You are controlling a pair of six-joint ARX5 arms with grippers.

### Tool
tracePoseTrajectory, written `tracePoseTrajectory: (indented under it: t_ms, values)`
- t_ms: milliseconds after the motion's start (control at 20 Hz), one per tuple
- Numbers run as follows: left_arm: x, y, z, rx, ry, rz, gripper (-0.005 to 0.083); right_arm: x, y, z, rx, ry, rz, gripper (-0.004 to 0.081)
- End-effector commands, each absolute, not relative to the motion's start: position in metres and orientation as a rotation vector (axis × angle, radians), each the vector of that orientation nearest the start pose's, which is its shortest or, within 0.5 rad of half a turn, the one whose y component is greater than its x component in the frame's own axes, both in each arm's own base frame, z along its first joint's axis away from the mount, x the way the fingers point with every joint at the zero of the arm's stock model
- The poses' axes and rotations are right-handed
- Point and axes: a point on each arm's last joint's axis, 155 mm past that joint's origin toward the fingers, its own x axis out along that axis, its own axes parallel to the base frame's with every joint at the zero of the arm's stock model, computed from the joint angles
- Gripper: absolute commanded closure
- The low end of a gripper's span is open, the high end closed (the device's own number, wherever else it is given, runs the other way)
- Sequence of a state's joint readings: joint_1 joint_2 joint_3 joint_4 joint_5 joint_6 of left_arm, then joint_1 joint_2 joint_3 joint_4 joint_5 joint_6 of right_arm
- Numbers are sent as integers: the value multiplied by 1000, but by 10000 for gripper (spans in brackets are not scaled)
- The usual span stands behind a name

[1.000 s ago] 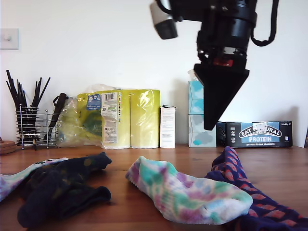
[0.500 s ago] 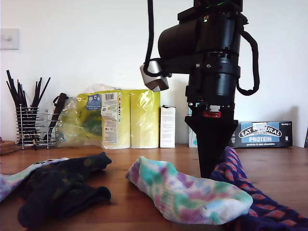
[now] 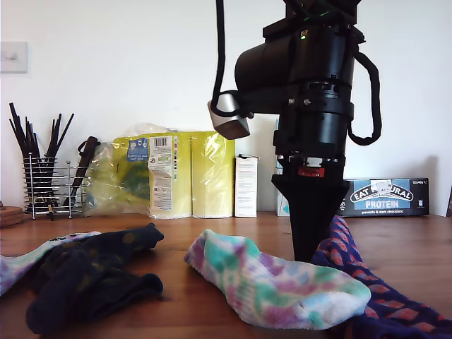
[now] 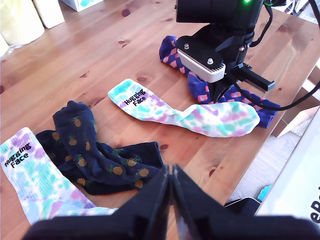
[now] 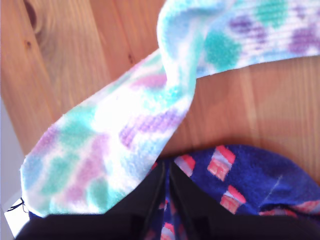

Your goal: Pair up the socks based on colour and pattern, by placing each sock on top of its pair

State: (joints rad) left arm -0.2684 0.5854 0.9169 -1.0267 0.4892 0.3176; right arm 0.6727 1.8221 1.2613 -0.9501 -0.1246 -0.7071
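Over the tie-dye sock (image 3: 279, 286), my second gripper (image 3: 308, 256) descends, jaws pressed together, tip poised to separate it from the spotted sock (image 3: 395, 300).

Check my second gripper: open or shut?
Shut. In the second wrist view my second gripper has its fingers pressed together, empty, over the orange-spotted sock.

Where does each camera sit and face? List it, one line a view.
Exterior view: low at the table's edge, facing the wall; my second gripper points down by the tie-dye sock.
First wrist view: high, looking down past my shut first gripper at the pineapple socks and second arm.
Second wrist view: close above that sock and the red-spotted sock, fingers shut.
Shared: all show that tie-dye sock.
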Motion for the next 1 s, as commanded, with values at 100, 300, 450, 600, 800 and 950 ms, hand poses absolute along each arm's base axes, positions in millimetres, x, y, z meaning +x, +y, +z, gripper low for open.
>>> tracePoseTrajectory:
  t_ms: [100,300,450,600,800,950]
  values:
    - [159,-135,236,213,591,-838,793,245,221,17,-898,1306,1164,783]
    - [159,-135,236,213,591,-839,793,232,220,19,-818,1375,1174,783]
    - [159,-135,236,213,591,-839,793,230,221,19,-794,1391,1162,783]
    - [159,-135,236,212,591,-839,793,229,224,20,-772,1392,1165,783]
    - [159,-135,236,212,591,-839,793,230,224,15,-760,1406,1149,783]
    - [159,-135,236,212,591,-839,793,226,223,6,-747,1448,1145,783]
